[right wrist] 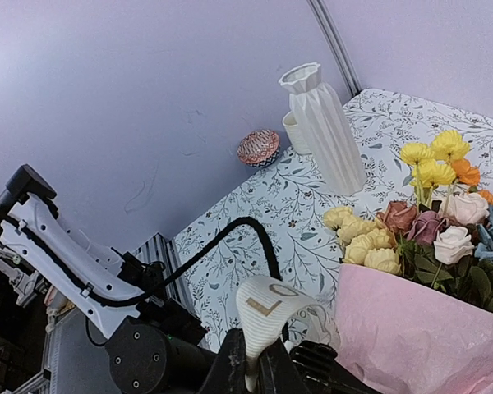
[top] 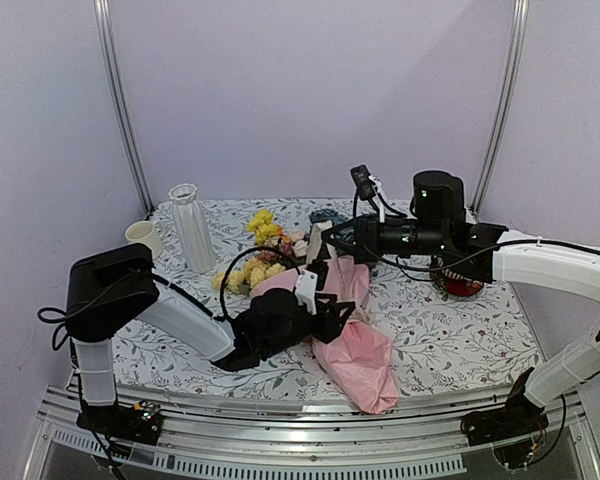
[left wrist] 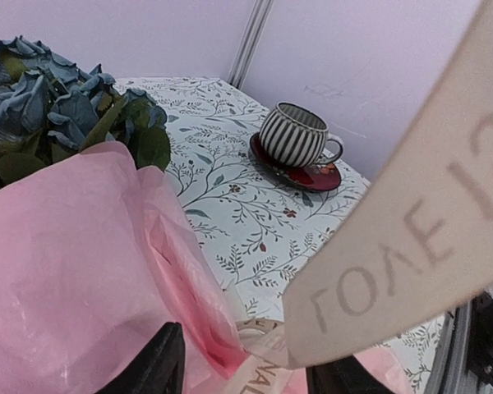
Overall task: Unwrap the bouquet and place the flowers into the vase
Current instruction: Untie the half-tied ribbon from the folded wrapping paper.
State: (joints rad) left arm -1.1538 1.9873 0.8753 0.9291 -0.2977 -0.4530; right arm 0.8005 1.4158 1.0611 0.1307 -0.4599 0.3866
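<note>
The bouquet of artificial flowers in crinkled pink paper lies at centre, blooms toward 11 o'clock. The left gripper straddles its wrap, jaws half apart; whether they press it, I cannot tell. The right gripper is pinched tight on the pale lettered ribbon. The tall ribbed white vase stands at 10 o'clock.

The vase and mug are standing at the table's far left corner, the bouquet lying centrally, the cup sitting by its right edge.
</note>
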